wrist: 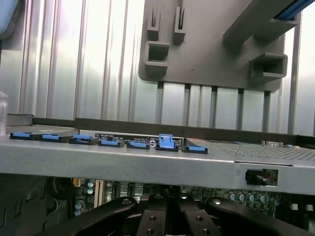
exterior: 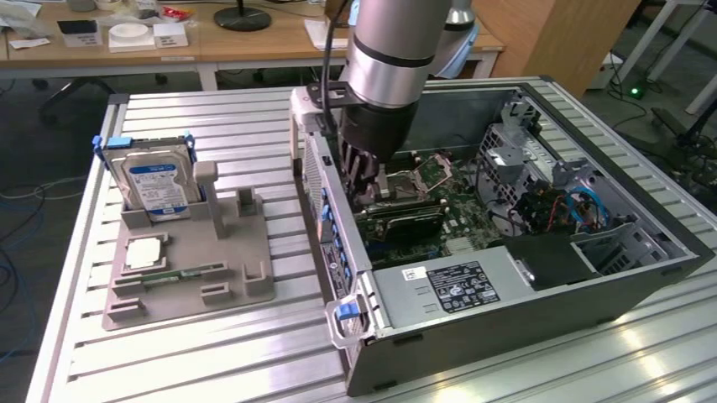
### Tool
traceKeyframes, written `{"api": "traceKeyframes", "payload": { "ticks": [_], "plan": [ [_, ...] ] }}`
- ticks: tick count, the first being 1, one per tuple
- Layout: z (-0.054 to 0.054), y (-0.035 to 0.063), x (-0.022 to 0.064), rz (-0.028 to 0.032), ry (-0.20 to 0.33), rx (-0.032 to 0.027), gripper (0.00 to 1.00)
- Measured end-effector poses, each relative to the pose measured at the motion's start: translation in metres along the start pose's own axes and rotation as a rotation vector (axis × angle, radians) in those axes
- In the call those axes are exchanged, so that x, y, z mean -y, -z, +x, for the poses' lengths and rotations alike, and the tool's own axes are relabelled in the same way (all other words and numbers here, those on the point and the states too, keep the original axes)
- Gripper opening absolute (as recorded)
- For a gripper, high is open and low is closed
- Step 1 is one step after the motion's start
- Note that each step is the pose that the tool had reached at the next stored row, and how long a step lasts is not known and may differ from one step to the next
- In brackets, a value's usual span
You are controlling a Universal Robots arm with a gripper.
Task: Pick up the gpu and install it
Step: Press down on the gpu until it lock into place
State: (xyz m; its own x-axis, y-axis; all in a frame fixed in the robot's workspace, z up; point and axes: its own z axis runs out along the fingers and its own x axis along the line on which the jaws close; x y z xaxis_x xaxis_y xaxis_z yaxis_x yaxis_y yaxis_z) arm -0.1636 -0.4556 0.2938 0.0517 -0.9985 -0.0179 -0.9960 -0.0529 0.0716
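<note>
- Your gpu, a thin flat card with a dark face, lies low inside the open grey metal computer case, over the green motherboard; judging by its position, it sits at or in its slot, though you cannot see the connector.
- The black gripper reaches down into the case just above the card's end nearest the case's rear wall, its jaws drawn fully together; whether they pinch the card's edge you cannot tell.
- In the wrist view, blue plastic retention clips line that rear wall, likely for locking card brackets.
- The power supply's white label carries print too small for you to read.
- On the grey plastic parts holder, well apart, the silver hard drive stands upright, its blue-white label illegible.
</note>
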Motion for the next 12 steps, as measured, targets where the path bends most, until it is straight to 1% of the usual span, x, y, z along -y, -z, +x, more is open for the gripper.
{"api": "traceKeyframes", "payload": {
  "ticks": [6, 8, 10, 12],
  "plan": [
    [0.0003, 0.0010, 0.0019, -0.0106, 0.000, 0.0001, 0.11],
    [0.0004, 0.0015, 0.0033, -0.0158, 0.000, 0.0002, 0.11],
    [0.0005, 0.0030, 0.0045, -0.0223, 0.000, 0.0003, 0.11],
    [0.0005, 0.0045, 0.0052, -0.0267, -0.001, -0.0002, 0.11]
  ]
}}
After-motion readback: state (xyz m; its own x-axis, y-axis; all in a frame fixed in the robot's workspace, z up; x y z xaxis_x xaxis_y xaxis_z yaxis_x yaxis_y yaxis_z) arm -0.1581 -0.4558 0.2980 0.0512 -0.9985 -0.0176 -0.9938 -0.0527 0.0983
